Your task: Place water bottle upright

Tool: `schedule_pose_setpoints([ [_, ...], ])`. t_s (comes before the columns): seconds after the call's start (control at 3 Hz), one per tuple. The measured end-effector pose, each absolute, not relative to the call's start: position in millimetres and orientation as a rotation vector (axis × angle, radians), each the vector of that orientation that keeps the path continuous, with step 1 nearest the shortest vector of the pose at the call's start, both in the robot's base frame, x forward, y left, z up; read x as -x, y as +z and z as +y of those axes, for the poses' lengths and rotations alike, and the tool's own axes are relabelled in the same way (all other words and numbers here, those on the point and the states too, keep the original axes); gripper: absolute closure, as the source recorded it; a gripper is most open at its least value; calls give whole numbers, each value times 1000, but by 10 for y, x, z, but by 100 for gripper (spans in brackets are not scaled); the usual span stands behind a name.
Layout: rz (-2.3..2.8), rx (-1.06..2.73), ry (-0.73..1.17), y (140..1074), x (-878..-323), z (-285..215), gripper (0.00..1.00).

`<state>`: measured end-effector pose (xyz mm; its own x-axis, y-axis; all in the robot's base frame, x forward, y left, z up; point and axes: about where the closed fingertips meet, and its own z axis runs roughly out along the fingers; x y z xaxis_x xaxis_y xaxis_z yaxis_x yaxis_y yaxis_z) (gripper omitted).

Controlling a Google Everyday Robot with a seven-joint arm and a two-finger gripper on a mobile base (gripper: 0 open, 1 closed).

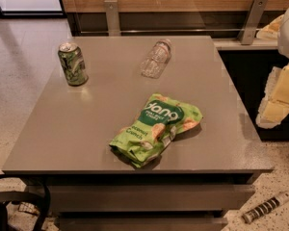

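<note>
The water bottle is small, clear and ribbed. It lies on its side on the far middle of the grey table, with its cap end pointing away toward the back. My gripper shows as pale yellow and white parts at the right edge of the view. It is off the table's right side, well apart from the bottle and holding nothing that I can see.
A green drink can stands upright at the table's back left. A green snack bag lies flat near the front middle. A wooden wall with metal brackets runs behind the table. A striped object lies on the floor at the lower right.
</note>
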<state>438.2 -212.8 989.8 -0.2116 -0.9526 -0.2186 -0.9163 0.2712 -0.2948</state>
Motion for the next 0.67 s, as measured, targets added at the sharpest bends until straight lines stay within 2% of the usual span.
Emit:
schedule_pose_setpoints([
  [0.33, 2195, 1700, -143, 9898, -4382, -2128, 0],
  [0.67, 2205, 1623, -105, 10037, -4611, -2136, 0],
])
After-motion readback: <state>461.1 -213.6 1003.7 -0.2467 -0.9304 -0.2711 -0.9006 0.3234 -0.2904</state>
